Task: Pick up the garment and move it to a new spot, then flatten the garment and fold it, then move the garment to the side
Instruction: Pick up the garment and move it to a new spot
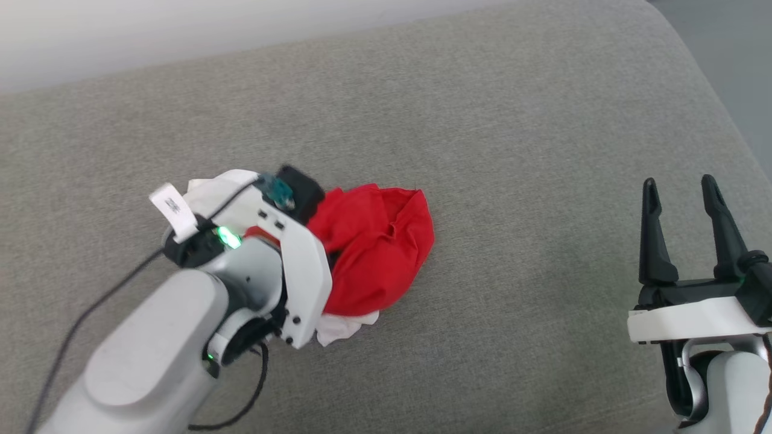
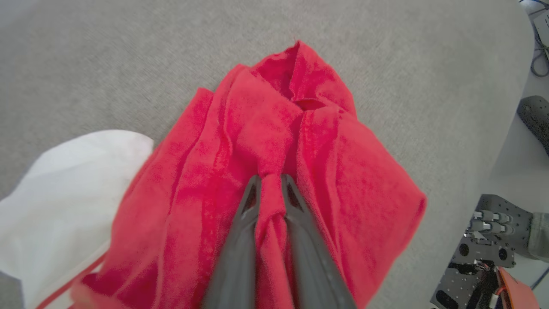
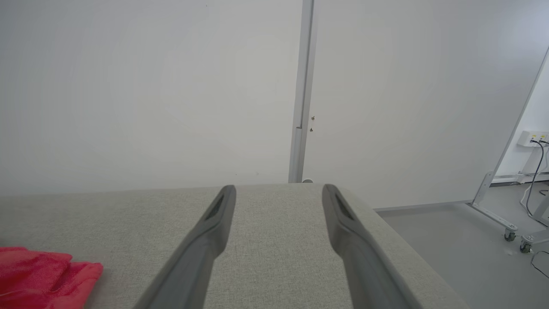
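A broad grey fabric-covered cushion [image 1: 494, 120] is filling most of the head view. Its rounded edge is curving down the right side, with pale grey floor [image 1: 748, 36] showing beyond it. In the right wrist view a plain white wall panel [image 3: 150, 86] is standing behind the cushion's far edge.

The garment [image 1: 377, 247], bright red, is lying bunched in a crumpled heap on the cushion, left of the middle in the head view. White cloth [image 2: 64, 201] is spilling out at one side of it, and a thin red stripe is running along that cloth's edge in the left wrist view.

The pale left arm [image 1: 151, 343] is reaching in from the lower left, its wrist covering the near-left part of the heap. The left gripper [image 2: 270, 178] is pointing down into the garment. Its two dark fingers are drawn close together, pinching a ridge of red cloth between them, and folds are fanning away from the fingertips.

The right gripper [image 1: 681, 184] is hovering at the lower right, well apart from the garment. Its fingers are spread wide with nothing between them.

A thin black cable [image 1: 78, 319] is trailing beside the left arm.
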{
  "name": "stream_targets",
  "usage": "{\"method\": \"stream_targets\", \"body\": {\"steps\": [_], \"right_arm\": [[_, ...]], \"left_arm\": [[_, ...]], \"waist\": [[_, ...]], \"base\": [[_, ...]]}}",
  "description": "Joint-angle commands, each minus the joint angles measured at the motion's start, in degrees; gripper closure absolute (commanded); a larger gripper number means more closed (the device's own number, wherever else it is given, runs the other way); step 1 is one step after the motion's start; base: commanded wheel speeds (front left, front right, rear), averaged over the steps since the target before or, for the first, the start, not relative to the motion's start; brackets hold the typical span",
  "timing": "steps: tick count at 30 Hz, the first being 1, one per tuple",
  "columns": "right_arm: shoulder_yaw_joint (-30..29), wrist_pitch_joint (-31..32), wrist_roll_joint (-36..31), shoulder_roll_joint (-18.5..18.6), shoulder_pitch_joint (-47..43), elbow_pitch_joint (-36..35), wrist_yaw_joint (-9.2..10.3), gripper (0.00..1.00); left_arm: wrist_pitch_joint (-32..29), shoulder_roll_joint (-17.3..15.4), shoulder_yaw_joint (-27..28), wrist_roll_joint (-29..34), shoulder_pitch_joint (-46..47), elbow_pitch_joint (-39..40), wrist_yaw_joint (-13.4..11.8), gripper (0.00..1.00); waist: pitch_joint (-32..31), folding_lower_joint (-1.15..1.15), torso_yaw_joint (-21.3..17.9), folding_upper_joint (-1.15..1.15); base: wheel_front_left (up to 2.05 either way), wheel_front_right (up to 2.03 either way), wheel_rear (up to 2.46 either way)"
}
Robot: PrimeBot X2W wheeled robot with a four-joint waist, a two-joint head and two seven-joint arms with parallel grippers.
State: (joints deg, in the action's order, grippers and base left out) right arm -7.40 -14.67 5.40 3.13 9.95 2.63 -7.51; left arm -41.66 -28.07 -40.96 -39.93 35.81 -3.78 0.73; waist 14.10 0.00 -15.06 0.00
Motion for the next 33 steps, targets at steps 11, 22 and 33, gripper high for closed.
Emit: {"method": "stream_targets", "body": {"steps": [11, 22, 33], "right_arm": [[1.1, -0.6, 1.6, -0.2, 1.2, 1.6, 0.04, 0.00], [-0.2, -0.6, 1.1, -0.2, -0.9, 1.5, 0.04, 0.00], [-1.2, -0.6, 0.2, 0.0, -2.8, 3.0, 0.04, 0.00]], "left_arm": [[4.1, 3.9, -3.6, -0.4, -2.3, -18.9, 3.2, 0.97], [14.7, 4.1, -1.3, -1.3, -0.3, -18.0, 5.6, 0.00], [32.2, -1.5, 6.1, -0.5, -5.2, -10.7, 3.7, 0.00]], "waist": [[0.0, 0.00, -1.6, 0.00], [-3.6, 0.00, 3.1, 0.00], [-8.6, 0.00, 10.1, 0.00]], "base": [[0.00, 0.00, 0.00], [0.00, 0.00, 0.00], [0.00, 0.00, 0.00]]}}
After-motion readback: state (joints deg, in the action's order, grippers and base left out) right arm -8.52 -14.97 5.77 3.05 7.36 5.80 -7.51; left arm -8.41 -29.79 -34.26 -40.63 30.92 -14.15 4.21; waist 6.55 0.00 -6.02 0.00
